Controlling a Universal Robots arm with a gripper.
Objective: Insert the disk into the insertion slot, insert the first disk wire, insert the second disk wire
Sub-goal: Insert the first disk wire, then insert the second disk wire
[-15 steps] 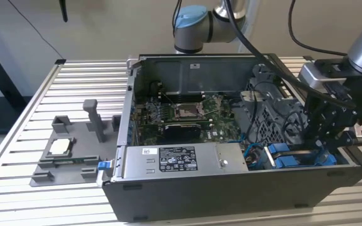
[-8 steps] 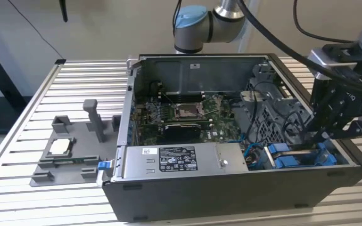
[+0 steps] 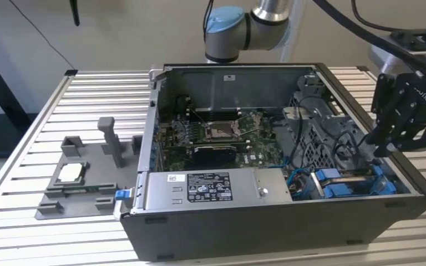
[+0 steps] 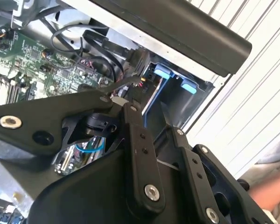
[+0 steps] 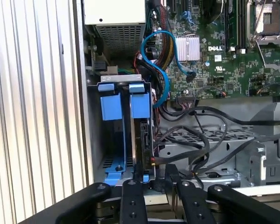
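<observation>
The disk [image 5: 141, 140] stands edge-on in the insertion slot of the drive bay, its blue carrier tabs [image 5: 140, 105] level with those of a second blue carrier [image 5: 111, 106] beside it. In the exterior view the blue carriers [image 3: 343, 187] sit at the case's near corner on the exterior view's right. My gripper [image 3: 381, 148] hangs just above that bay. Its fingers [image 4: 135, 135] stand slightly apart, so the gripper [image 4: 148, 109] is open. A black wire [image 5: 177, 159] runs to the disk's end, and its black connector [image 4: 136, 91] lies at one fingertip. The gripper [image 5: 154, 179] hovers right over this spot.
The open computer case [image 3: 272, 233] lies on a slatted metal table [image 3: 20, 155]. A grey power-supply box [image 3: 198, 188] sits at its near side and the motherboard [image 3: 213, 133] in the middle. Loose black cables [image 5: 210, 135] and a blue cable [image 5: 164, 60] crowd the bay. A grey fixture [image 3: 80, 177] stands beside the case.
</observation>
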